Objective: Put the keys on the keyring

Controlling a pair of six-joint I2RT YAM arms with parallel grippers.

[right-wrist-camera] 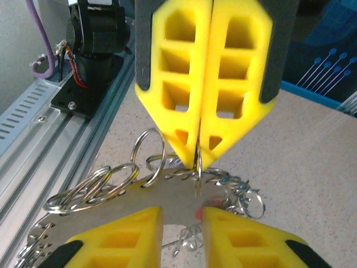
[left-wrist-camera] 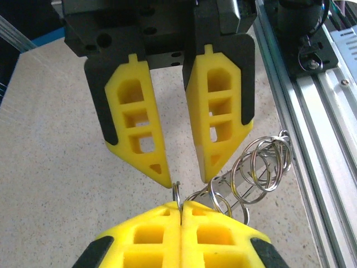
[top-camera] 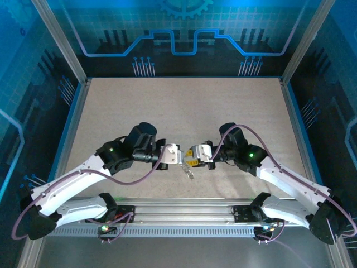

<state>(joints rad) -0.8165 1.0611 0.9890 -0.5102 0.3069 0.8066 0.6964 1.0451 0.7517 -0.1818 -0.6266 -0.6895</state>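
The left fingers [left-wrist-camera: 181, 215] are pressed flat together, pinching the keyring [left-wrist-camera: 241, 178] by one thin wire loop that pokes out from between their tips. The right fingers [top-camera: 192, 159] stand apart, meeting the keyring from the opposite side, one tip on each side of the pinched loop and just short of it. The rest of the keyring, a bunch of silvery coils, trails away to one side of that loop. A small red blur [right-wrist-camera: 199, 214] sits against the keyring; whether it is a key is unclear. The bench [top-camera: 184, 106] lies beneath the keyring.
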